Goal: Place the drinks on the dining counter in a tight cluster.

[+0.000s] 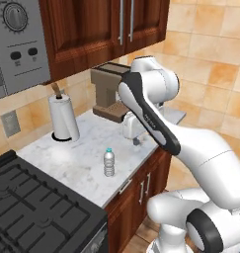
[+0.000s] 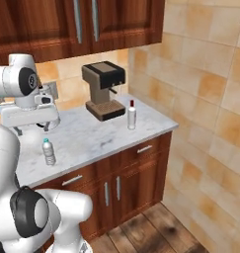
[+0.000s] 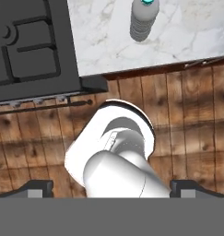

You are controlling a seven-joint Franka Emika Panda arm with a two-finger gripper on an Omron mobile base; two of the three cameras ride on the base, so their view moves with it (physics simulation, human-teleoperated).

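A small clear water bottle [image 1: 109,162] with a blue cap stands upright near the front edge of the marble worktop [image 1: 77,163]. The same water bottle [image 2: 49,151] shows in the right base view and at the top of the hand view [image 3: 143,20]. A slim white bottle with a red cap [image 2: 132,116] stands at the worktop's right end, beside the coffee machine. My gripper [image 2: 32,129] hangs open and empty above the floor in front of the worktop, with the water bottle ahead of it, pointing down. Its fingertips [image 3: 37,188] stand far apart. The dining counter is out of view.
A coffee machine [image 2: 104,89] stands at the back of the worktop, and a paper-towel roll [image 1: 63,118] at the back left. A black stove [image 1: 32,212] adjoins the worktop on the left. Dark wood cabinets [image 1: 101,29] hang overhead. A tiled wall [image 2: 205,99] closes the right side.
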